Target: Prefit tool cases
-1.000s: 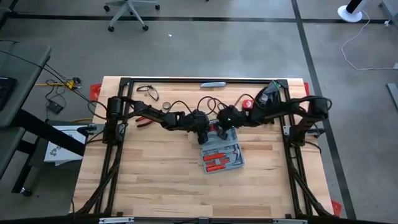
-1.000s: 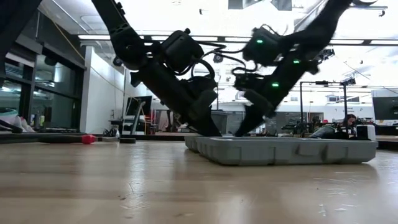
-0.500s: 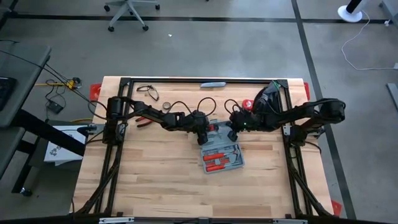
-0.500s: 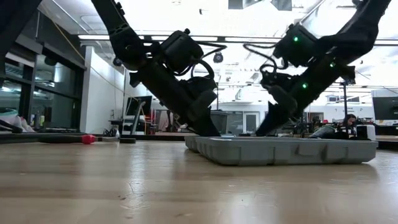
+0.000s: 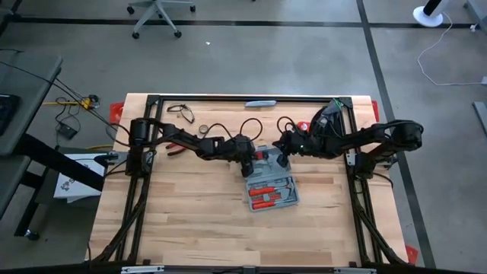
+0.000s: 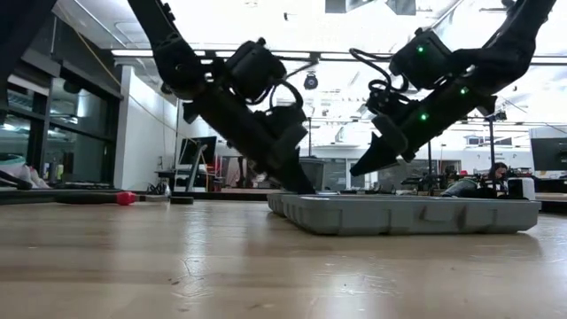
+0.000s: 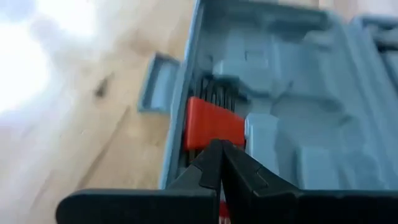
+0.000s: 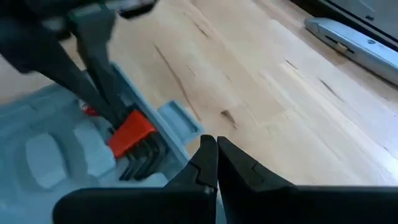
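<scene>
The blue-grey tool case (image 5: 272,190) lies open and flat on the wooden table, with red-handled tools in its near half. Its far half (image 7: 292,93) has moulded recesses and black hex keys in a red holder (image 7: 214,121), beside a small latch (image 8: 180,118). My left gripper (image 5: 249,164) is shut, with its tips down at that red holder. My right gripper (image 6: 354,170) is shut, hangs above the case's far half and touches nothing. My left gripper meets the red hex-key holder (image 8: 127,134) with its shut fingertips (image 8: 109,106), at the case's edge next to the latch. The fingers slant down from the table's left. Whether they press on it or only touch it, I cannot tell. The case lies flat on the table.
A slim grey-blue bar (image 5: 260,103) lies at the far edge. Red-handled pliers (image 5: 179,148) and a loop of black cable (image 5: 181,113) sit at the far left. A black object (image 5: 329,118) stands at the far right. Bare wood lies on the near side of the case.
My right gripper has risen a little, still over the case. It has tipped closer to level, and its shut tips have risen off the case rim. The case has stayed where it was.
</scene>
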`<action>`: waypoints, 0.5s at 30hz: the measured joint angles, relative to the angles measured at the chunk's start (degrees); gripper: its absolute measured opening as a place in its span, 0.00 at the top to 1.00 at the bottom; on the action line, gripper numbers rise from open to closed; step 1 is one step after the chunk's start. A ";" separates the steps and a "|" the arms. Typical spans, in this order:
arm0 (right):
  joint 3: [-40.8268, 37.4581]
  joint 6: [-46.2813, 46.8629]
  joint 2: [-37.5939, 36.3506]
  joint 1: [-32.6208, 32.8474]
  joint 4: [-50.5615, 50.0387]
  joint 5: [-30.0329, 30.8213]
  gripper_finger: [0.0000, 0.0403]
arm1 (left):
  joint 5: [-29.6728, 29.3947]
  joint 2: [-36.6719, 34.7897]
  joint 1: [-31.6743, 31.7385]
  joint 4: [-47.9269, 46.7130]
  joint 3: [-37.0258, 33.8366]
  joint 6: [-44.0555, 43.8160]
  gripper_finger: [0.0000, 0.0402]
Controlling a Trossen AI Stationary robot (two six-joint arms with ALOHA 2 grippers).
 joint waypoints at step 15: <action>0.02 0.00 0.00 -0.13 -1.61 -1.31 1.00 | -0.10 -6.04 -0.43 0.28 0.24 3.93 1.00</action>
